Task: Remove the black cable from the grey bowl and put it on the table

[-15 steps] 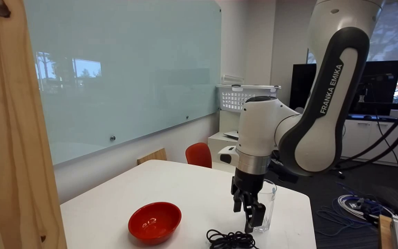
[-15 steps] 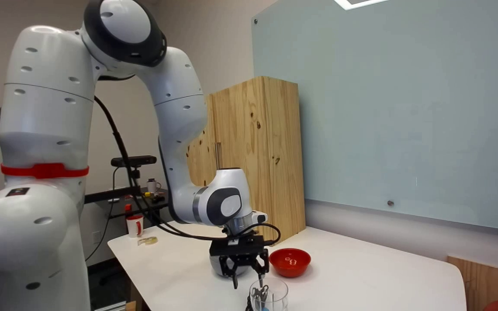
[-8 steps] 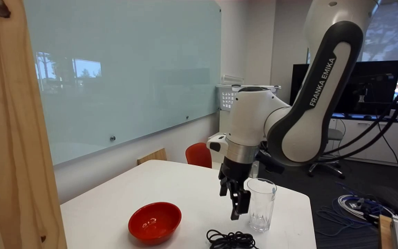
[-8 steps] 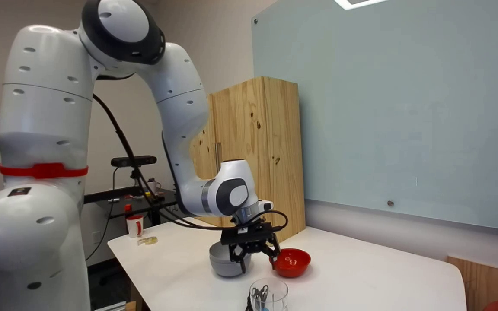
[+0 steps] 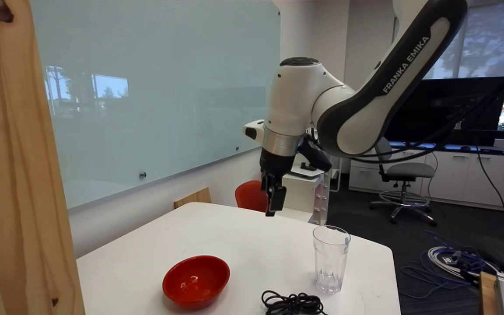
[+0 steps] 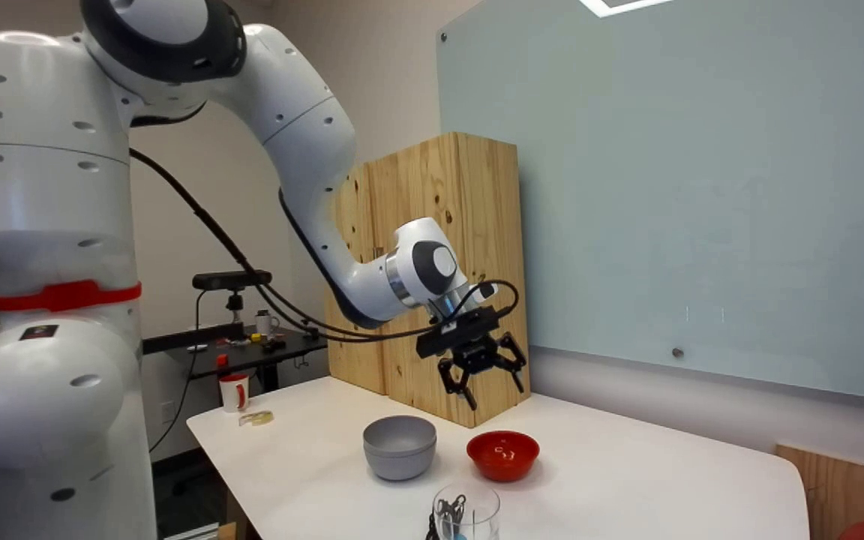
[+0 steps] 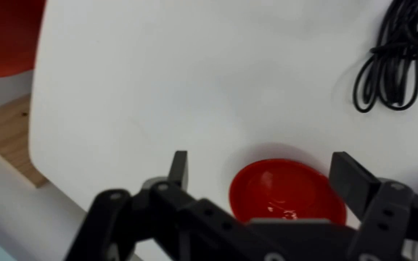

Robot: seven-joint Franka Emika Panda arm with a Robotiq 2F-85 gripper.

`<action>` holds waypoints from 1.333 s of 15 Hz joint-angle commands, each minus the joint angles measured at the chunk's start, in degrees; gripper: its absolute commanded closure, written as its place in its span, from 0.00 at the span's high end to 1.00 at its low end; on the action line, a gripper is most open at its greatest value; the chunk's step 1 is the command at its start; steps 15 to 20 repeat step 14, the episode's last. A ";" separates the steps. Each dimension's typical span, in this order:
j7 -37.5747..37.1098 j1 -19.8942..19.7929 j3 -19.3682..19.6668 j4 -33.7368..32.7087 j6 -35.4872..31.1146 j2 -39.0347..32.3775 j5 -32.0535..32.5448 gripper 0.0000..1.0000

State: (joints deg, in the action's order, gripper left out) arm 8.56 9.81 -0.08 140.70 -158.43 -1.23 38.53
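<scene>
The black cable (image 5: 295, 304) lies in a tied bundle on the white table (image 5: 234, 236). It shows at the upper right in the wrist view (image 7: 394, 61) and partly behind the glass in an exterior view (image 6: 450, 511). The grey bowl (image 6: 400, 454) stands upright on the table beside the red bowl; the bottom of its inside is hidden. My gripper (image 6: 496, 396) is open and empty, raised well above the table and apart from the cable. In the wrist view its fingers (image 7: 261, 161) are wide apart with nothing between them but the view of the red bowl below.
A red bowl (image 5: 196, 280) and a clear glass (image 5: 331, 258) stand near the cable. A wooden cabinet (image 6: 454, 277) stands at the table's edge by the wall. A red-and-white mug (image 6: 235, 392) is at the far end. A red chair (image 5: 251, 196) is beyond the table.
My gripper has risen and moved away from near the cable and glass. It stays open. The grey bowl and glass are now unobstructed by it. The cable has not moved.
</scene>
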 commanded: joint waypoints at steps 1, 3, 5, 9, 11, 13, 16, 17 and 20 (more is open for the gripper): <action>-15.24 0.59 -0.20 -3.65 7.47 2.33 8.81 1.00; -23.08 0.36 -1.52 -5.29 11.23 3.27 11.93 1.00; -30.96 0.31 -3.01 -6.52 15.42 3.61 14.58 1.00; -46.51 -0.61 -7.34 -8.07 23.29 2.64 17.76 1.00; -42.59 -0.94 -7.29 -7.27 22.28 4.17 15.49 1.00; -43.45 -0.82 -7.82 -7.35 22.88 4.21 15.51 1.00; -43.42 -0.89 -7.79 -7.39 22.88 4.35 15.51 1.00; -43.42 -0.89 -7.79 -7.39 22.88 4.35 15.51 1.00; -43.42 -0.89 -7.79 -7.39 22.88 4.35 15.51 1.00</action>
